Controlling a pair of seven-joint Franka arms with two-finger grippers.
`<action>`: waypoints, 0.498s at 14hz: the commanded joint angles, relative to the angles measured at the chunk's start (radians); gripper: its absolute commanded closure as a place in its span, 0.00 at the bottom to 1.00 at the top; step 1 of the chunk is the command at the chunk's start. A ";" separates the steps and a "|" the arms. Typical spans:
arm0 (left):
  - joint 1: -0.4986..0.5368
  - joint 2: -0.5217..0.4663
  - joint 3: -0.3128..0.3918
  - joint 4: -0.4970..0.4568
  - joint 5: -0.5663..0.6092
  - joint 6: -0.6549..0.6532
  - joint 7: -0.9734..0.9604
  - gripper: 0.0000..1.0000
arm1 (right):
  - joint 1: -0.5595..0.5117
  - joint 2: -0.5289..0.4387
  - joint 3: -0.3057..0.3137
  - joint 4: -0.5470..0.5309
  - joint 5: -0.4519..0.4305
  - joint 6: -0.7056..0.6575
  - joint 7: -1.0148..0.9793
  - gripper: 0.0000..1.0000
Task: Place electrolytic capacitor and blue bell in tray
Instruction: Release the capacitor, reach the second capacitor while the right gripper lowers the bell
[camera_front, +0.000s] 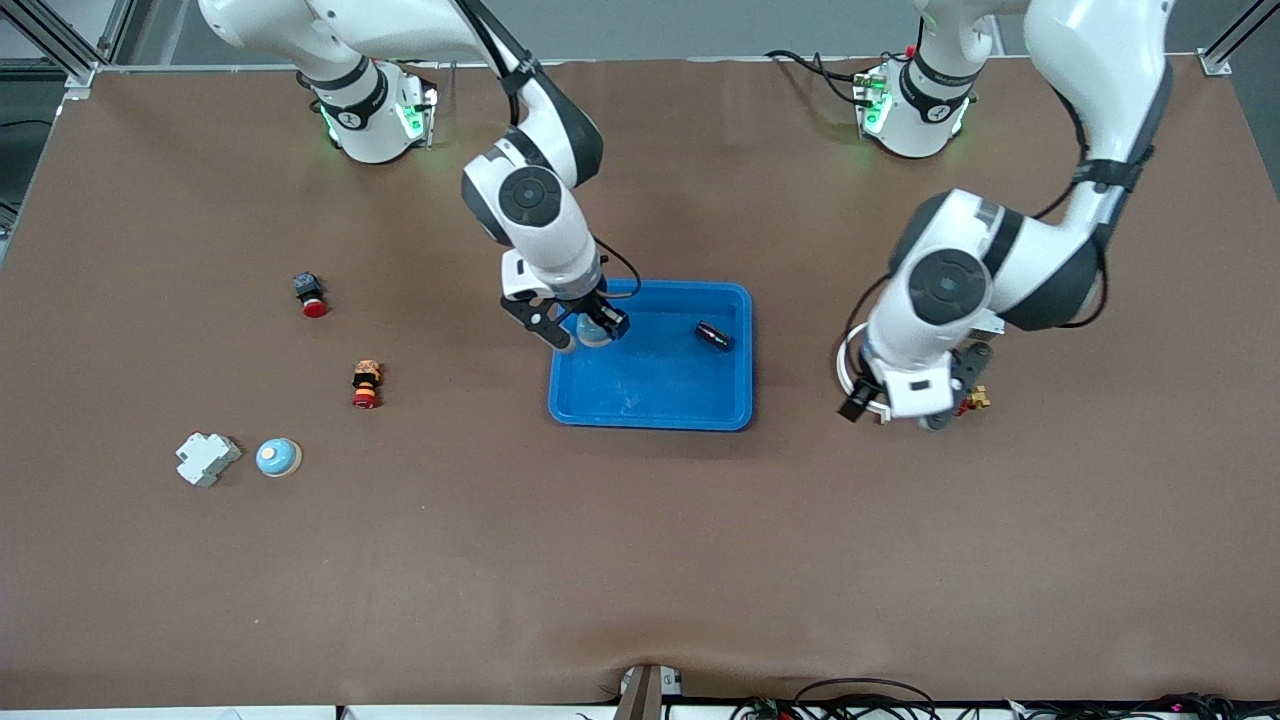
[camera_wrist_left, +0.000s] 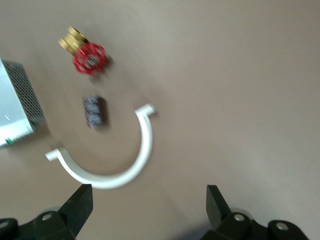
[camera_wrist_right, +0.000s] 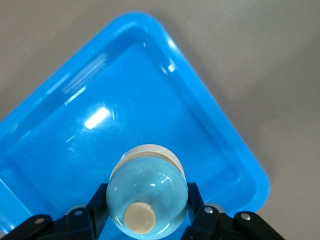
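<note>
In the front view, the right arm reaches from its base down over the shallow bright-blue rectangular plastic tray (camera_front: 650, 385). The right gripper (camera_front: 590, 328) hangs over the tray's corner toward the right arm's end, its fingers closed on a pale-blue domed bell (camera_front: 594, 330) that is mostly hidden between them. A small dark cylindrical capacitor (camera_front: 713, 336) lies inside the tray, toward the left arm's end. The left arm is bent sharply, with its wrist low over the bare table beside the tray. The left gripper (camera_front: 945, 412) is largely hidden under the wrist, and a white curved plastic clip (camera_front: 850, 370) shows only partly beneath it. A second pale-blue domed bell (camera_front: 278, 457) sits on the table toward the right arm's end, just beside a white blocky plastic part (camera_front: 207, 458).

In the left wrist view, the left gripper (camera_wrist_left: 149, 205) has its fingers spread wide and empty, and only their tips show. Below it lie the white clip (camera_wrist_left: 122, 172), a small dark ribbed cylinder (camera_wrist_left: 94, 111), a red-handled brass valve (camera_wrist_left: 85, 52) and a grey metal box (camera_wrist_left: 15, 107) cut off at the edge. The picture is blurred.

In the right wrist view, the right gripper (camera_wrist_right: 146, 207) clamps the bell (camera_wrist_right: 146, 197) by its sides above the tray (camera_wrist_right: 250, 172). The bell's cream button faces the camera. The capacitor is out of this view.
</note>
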 joint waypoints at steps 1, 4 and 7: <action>0.079 -0.008 -0.009 -0.098 0.043 0.068 0.008 0.00 | 0.049 0.050 -0.017 0.031 -0.001 0.014 0.052 1.00; 0.141 -0.007 -0.007 -0.210 0.049 0.207 -0.001 0.00 | 0.070 0.085 -0.020 0.033 -0.010 0.014 0.057 1.00; 0.158 0.015 -0.006 -0.253 0.049 0.274 -0.007 0.00 | 0.080 0.111 -0.022 0.034 -0.026 0.031 0.077 1.00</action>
